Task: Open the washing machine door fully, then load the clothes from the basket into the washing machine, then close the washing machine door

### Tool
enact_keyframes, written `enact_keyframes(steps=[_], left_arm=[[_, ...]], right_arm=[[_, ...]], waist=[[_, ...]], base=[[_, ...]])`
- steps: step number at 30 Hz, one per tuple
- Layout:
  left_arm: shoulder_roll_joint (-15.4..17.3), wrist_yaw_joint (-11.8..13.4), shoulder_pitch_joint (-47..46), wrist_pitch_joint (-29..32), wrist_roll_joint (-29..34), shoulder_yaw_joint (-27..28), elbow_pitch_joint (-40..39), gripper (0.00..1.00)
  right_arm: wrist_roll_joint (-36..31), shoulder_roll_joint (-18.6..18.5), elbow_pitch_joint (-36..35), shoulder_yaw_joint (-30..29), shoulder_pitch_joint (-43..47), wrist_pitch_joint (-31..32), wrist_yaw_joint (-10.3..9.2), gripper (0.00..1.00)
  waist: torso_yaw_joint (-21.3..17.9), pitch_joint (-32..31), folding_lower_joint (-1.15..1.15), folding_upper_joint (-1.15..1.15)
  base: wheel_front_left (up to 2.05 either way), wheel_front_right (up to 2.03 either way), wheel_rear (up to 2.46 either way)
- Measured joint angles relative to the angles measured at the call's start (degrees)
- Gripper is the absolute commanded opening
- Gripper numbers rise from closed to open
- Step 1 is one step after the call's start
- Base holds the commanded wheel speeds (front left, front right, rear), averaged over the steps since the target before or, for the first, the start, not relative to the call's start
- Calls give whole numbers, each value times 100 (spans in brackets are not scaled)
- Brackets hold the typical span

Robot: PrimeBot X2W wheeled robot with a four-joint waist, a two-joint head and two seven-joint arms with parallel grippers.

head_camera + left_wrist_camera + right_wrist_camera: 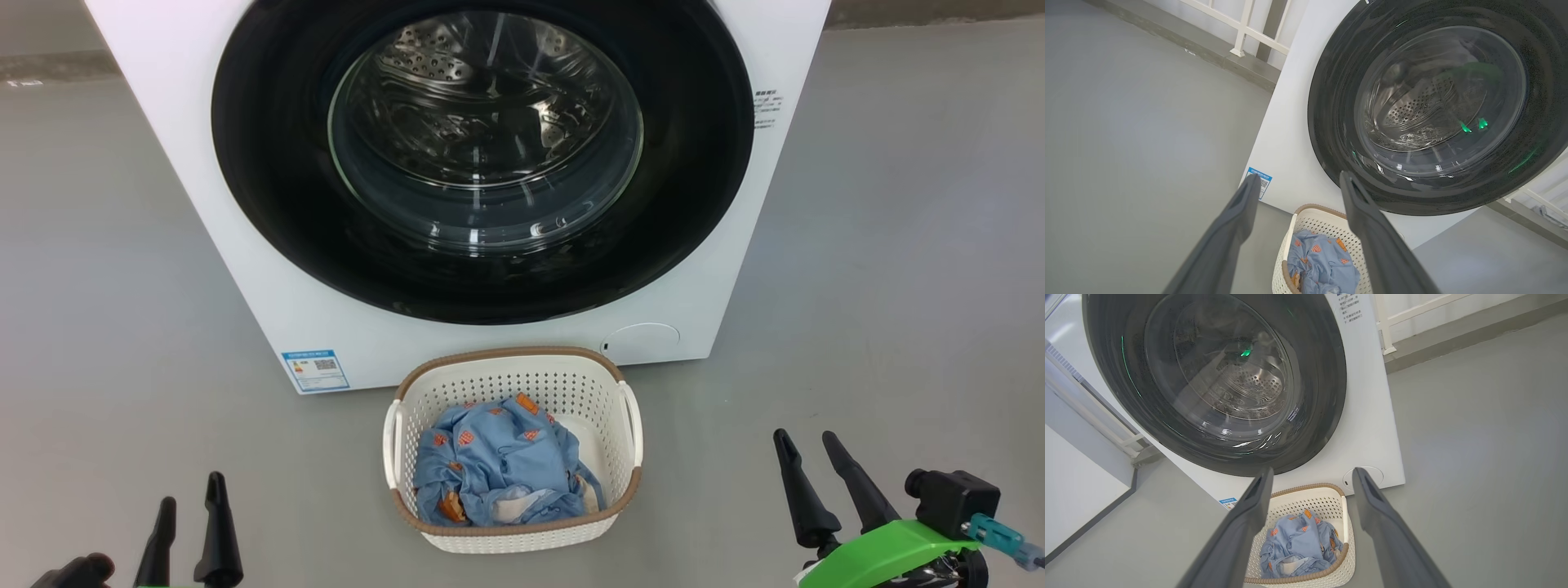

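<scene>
Door (482, 163) shut; opening step pending. Left gripper (192, 490) and right gripper (806, 436) idle (fingers (219, 523) apart, empty). Next: hook door edge, swing fully open.

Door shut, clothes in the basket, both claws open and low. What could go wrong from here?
1. The door is a glossy ring with no handle in sight; the left claw or right claw may slip off its edge.
2. The basket stands close below the door; a reaching arm might knock it.
3. The clothes lie in one crumpled heap; a grab may lift only part, leaving some trailing over the rim.
</scene>
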Motion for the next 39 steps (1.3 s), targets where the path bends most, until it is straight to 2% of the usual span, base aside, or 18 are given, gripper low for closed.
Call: enact_keyframes(steps=[39], left_arm=[[49, 86, -1, -619, 2452, 178, -81, 100]], right_arm=[[-2799, -87, -64, -192, 0, -632, 0, 100]], waist=[[14, 32, 0, 0]], base=[[0, 0, 0]])
